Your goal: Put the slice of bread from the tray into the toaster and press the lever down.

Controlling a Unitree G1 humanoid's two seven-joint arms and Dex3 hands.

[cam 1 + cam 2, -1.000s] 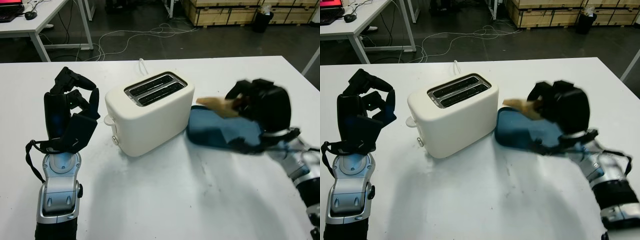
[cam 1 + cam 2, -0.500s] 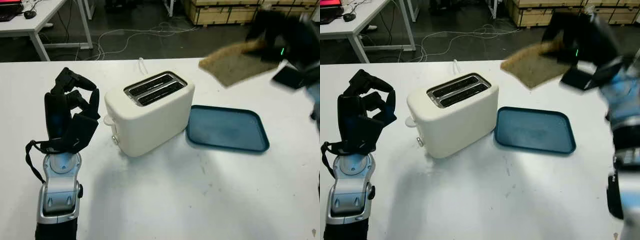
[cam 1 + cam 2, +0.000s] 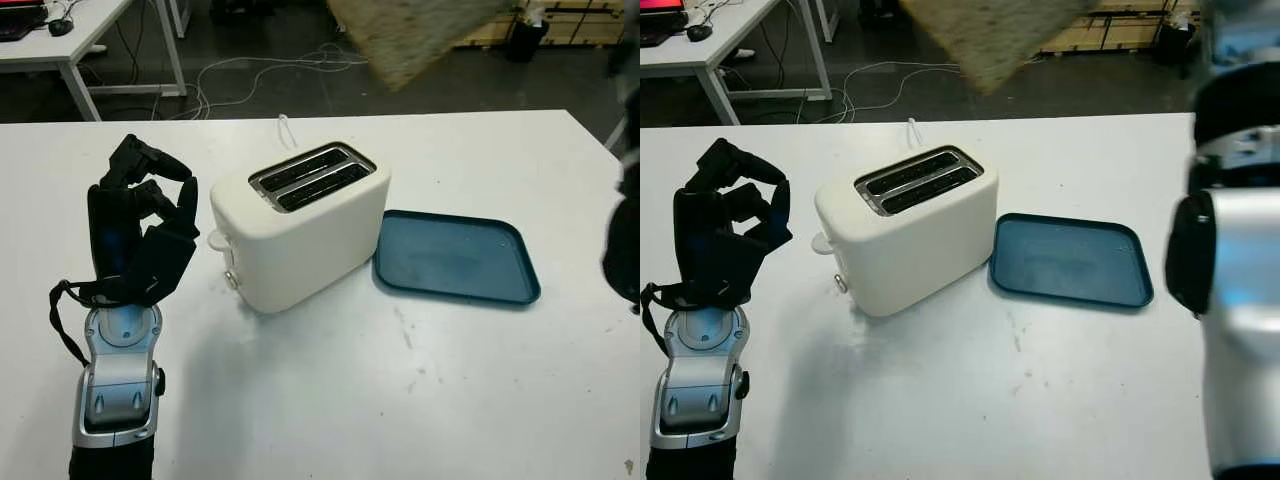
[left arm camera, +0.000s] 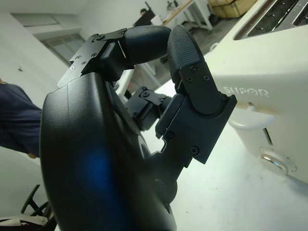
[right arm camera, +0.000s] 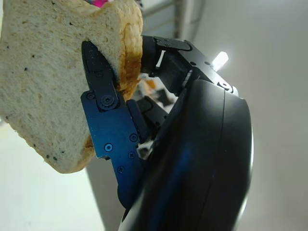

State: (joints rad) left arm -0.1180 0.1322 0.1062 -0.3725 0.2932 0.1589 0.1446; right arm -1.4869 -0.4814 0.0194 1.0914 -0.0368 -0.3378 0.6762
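The pale, speckled slice of bread with a browned crust (image 5: 45, 82) is in the grip of the black three-finger right hand (image 5: 159, 144), whose fingers (image 5: 103, 115) close across its face and pinch it between their tips. Seen from the head, the slice (image 3: 405, 35) hangs high in the air above and behind the cream two-slot plastic toaster (image 3: 300, 225), well clear of its slots. The right arm's silver and black forearm (image 3: 1230, 250) rises at the far side of the dark blue rectangular plastic tray (image 3: 455, 258) from the toaster.

The tray lies flat on the white table (image 3: 400, 400), just beside the toaster's end, with nothing on it. The toaster stands at an angle, both slots showing dark and vacant, its lever knob (image 3: 216, 240) and a round dial on the end turned away from the tray. A white cable (image 3: 285, 128) runs off behind it.

The black left hand (image 3: 135, 230) is held upright above the table on the toaster's lever side, near it but apart, fingers curled in and gripping nothing.
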